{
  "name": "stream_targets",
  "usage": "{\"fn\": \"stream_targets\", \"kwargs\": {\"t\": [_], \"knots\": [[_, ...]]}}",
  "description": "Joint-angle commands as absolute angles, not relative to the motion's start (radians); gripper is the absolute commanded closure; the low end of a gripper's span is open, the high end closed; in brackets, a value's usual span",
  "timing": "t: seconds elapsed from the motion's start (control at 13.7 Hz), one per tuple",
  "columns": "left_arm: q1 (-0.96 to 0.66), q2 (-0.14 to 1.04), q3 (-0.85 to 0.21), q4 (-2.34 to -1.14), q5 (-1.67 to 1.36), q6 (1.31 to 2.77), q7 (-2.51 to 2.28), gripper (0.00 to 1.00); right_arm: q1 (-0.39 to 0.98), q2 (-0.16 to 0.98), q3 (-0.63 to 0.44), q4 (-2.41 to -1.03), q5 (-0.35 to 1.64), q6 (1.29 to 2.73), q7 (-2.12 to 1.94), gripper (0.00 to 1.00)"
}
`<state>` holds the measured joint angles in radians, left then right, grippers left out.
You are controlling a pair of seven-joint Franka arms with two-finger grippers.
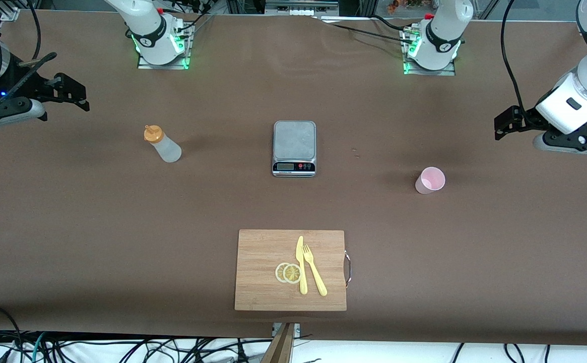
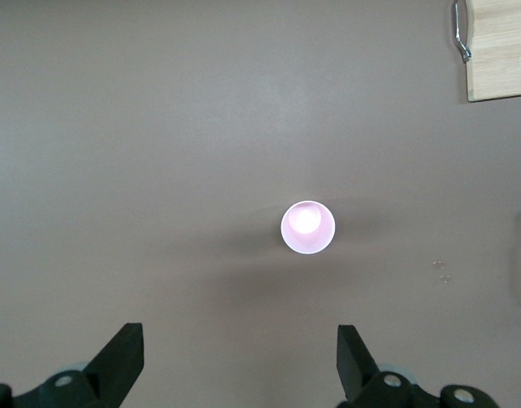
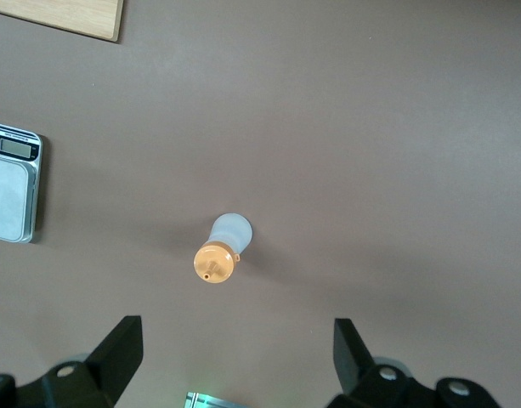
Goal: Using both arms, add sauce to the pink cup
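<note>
Sauce: one translucent squeeze bottle [image 1: 164,144] with an orange nozzle cap stands upright on the brown table [image 1: 71,227], toward the right arm's end. One pink cup [image 1: 430,180] stands upright toward the left arm's end, well apart from the bottle; its inside looks empty, though the glare there makes that hard to judge. Between the two, slightly farther from the front camera than the cup, sits one kitchen scale [image 1: 294,148] with a steel platform. Nearer the front camera lies one wooden cutting board [image 1: 263,272] with a metal handle; on it rest two lemon slices [image 1: 288,273], overlapping, one yellow knife [image 1: 301,264] and one yellow fork [image 1: 314,269], side by side.

Two arms wait at the table's ends. The right gripper [image 3: 235,361] hangs above the table over the bottle, fingers spread wide, holding nothing. The left gripper [image 2: 240,365] hangs above the table over the cup, fingers likewise spread wide and empty.
</note>
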<state>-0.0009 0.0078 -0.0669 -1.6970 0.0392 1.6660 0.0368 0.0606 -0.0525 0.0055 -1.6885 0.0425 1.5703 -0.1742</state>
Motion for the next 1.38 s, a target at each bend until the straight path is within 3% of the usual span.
{"fn": "stream_targets", "kwargs": {"t": [0.0,1.31], "knots": [[-0.024,-0.002,-0.033,-1.698,0.023,1.663,0.035,0.00,0.058,-0.078,0.006,-1.710,0.058,1.583,-0.167,0.01],[-0.018,0.035,-0.038,-1.677,-0.029,1.597,0.038,0.00,0.058,-0.077,0.005,-1.709,0.058,1.586,-0.166,0.01]]}}
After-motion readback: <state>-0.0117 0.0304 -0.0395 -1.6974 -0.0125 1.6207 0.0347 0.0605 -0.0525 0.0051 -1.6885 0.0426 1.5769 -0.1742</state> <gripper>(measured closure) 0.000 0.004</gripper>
